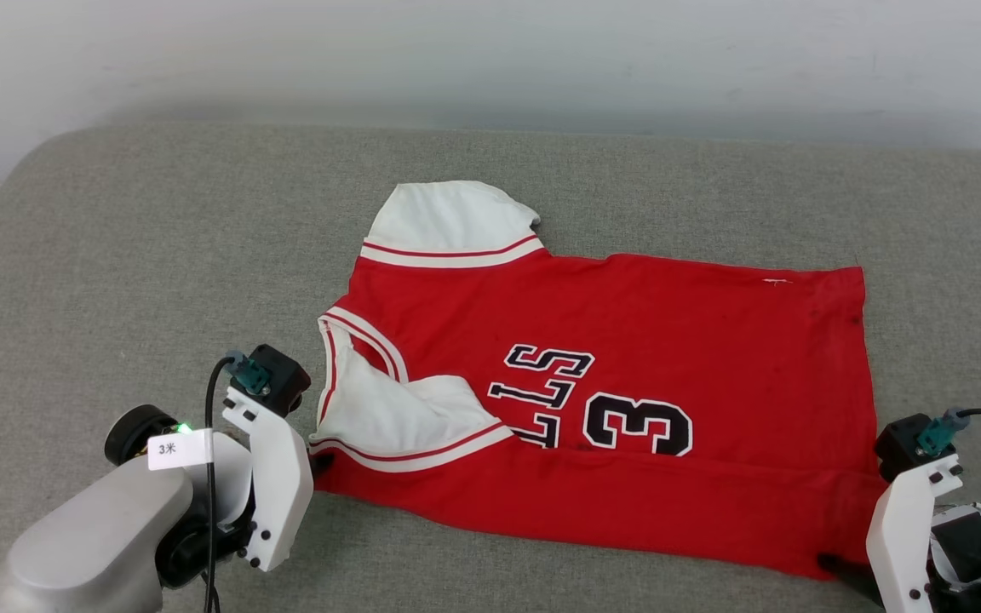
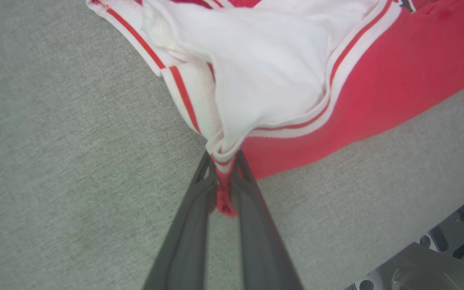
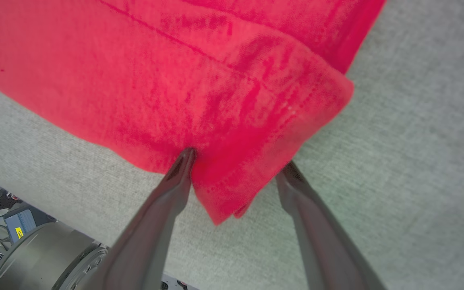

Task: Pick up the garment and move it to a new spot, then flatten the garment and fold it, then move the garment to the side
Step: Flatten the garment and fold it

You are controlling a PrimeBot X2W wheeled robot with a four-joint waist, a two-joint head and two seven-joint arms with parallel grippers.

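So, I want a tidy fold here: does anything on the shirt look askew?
Yes. On the garment, the near white sleeve lies bunched over the neckline instead of flat, by the corner the left gripper pinches. The folded-up near edge hides part of the lettering.

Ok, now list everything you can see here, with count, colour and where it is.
garment: one, red basketball jersey with white sleeves and a black number 3; lying in the middle of the pad, near edge folded over.
pad: one, grey fabric, under the garment.
wall: one, white, behind the pad.
label: one, white, on the left forearm.
left gripper: one, dark fingers, shut on the garment's sleeve-end corner.
right gripper: one, dark fingers, open, either side of the garment's hem corner.
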